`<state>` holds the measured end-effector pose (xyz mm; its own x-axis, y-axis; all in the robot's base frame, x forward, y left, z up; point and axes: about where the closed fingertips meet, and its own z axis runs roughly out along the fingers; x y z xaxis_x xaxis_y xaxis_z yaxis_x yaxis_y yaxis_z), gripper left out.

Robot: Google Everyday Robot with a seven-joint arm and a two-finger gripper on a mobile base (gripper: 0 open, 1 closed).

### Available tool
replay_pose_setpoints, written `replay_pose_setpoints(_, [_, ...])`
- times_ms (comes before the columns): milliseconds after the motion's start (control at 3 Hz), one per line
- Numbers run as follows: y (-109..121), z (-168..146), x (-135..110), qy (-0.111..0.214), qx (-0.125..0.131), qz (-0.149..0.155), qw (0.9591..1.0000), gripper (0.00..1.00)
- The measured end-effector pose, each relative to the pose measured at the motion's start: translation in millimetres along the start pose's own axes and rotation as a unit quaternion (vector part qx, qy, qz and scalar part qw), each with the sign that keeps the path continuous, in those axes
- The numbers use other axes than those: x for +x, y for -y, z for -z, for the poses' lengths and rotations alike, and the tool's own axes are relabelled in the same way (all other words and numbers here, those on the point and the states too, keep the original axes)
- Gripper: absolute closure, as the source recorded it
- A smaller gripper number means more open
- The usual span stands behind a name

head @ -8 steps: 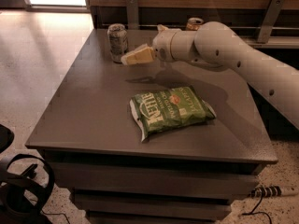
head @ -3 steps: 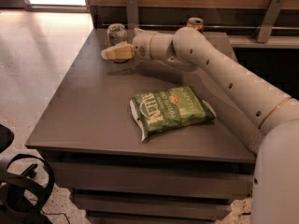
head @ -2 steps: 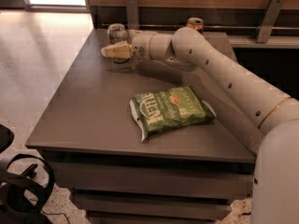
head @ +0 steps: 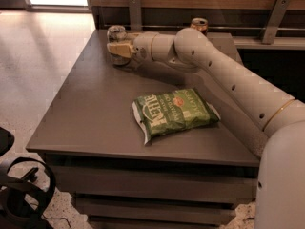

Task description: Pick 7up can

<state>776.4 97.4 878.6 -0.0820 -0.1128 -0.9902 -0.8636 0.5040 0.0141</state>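
The 7up can (head: 116, 33), silvery with a silver top, stands upright at the table's far left corner. My gripper (head: 119, 49) is right at the can, in front of its body, so only the can's top and lower edge show. The white arm (head: 224, 75) reaches across the back of the table from the right. The can rests on the table.
A green chip bag (head: 174, 112) lies flat in the middle of the grey table (head: 90, 123). A golden-orange can (head: 199, 24) stands at the back, behind the arm. A wall rail runs behind the table. A black wheeled base (head: 19, 194) sits on the floor at lower left.
My gripper has moved left from beside the can to right against its front. Over the last second it has hardly moved. The can has shifted slightly left and the bag has stayed put.
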Motion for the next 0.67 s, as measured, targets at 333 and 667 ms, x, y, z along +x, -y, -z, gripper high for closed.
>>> replay_pose_setpoints(333, [-2.2,-2.4,0.1,0.0,-0.002,0.0,1.0,0.88])
replay_pose_setpoints(667, [-3.9,-4.3,0.2,0.0,-0.004,0.0,1.0,1.0])
